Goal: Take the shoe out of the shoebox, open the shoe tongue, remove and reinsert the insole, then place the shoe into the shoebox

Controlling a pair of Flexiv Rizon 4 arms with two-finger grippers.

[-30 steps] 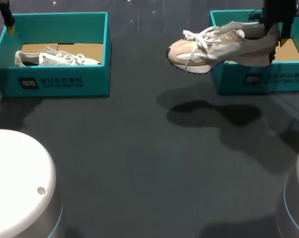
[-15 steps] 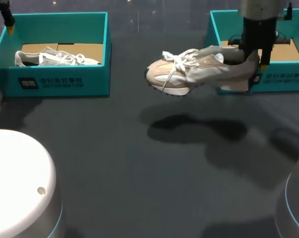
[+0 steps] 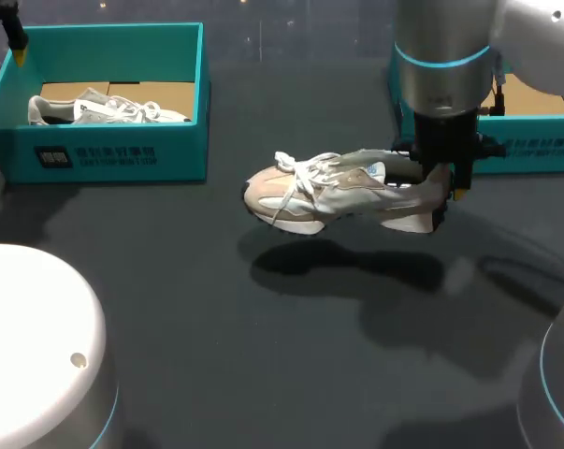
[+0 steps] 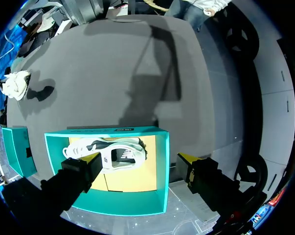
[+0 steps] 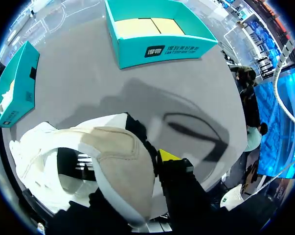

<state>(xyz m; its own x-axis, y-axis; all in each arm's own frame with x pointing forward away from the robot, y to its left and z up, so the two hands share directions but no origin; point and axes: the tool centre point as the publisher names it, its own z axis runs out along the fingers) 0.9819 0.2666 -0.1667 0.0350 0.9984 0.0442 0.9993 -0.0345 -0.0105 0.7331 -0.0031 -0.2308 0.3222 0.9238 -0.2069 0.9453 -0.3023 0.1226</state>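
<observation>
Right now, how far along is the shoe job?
Done: the beige shoe is out of the right shoebox, whose floor shows bare. In hand: the right tool grips the shoe's heel above the table. To do: opening the tongue, insole out and back, reboxing. The left tool hangs open over the left shoebox.

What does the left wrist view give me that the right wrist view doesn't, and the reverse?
Left wrist view only: the left gripper, open above the left shoebox, with the grey shoe seen whole inside it. Right wrist view only: the right gripper shut on the heel of the beige shoe, close up, and the bare cardboard floor of the right shoebox. Both: the beige shoe held in the air, and at least part of each shoebox.
</observation>
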